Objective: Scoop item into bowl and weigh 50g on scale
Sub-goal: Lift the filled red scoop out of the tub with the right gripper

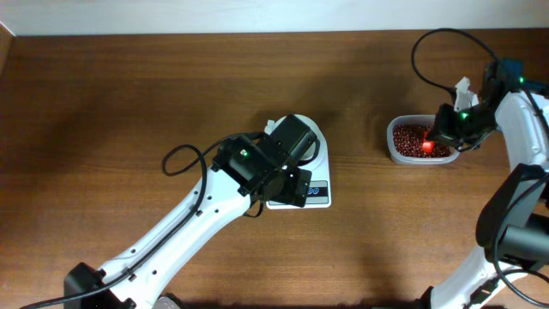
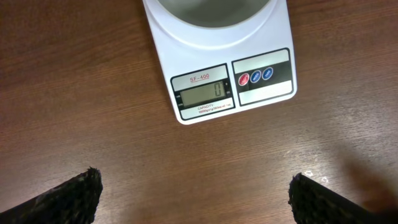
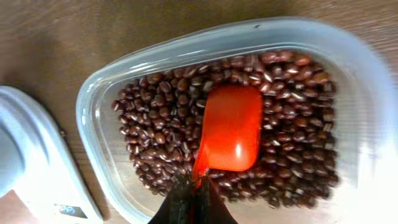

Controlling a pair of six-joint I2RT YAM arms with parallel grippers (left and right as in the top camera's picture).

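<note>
The white scale point(image 2: 205, 93) lies on the table and its display reads 0. The white bowl point(image 2: 211, 9) stands on it, cut off by the top edge of the left wrist view. My left gripper point(image 2: 196, 196) is open and empty, above the table just in front of the scale. In the overhead view my left arm covers most of the bowl point(image 1: 319, 142) and scale point(image 1: 317, 196). My right gripper point(image 3: 196, 190) is shut on the handle of a red scoop point(image 3: 230, 127). The scoop rests on the dark reddish-brown beans point(image 3: 155, 124) in a clear tub point(image 3: 87, 106).
The clear tub point(image 1: 393, 142) stands at the right of the table, a short way right of the scale. The scale's edge shows at the left of the right wrist view point(image 3: 31, 168). Black cables loop near both arms point(image 1: 180, 159).
</note>
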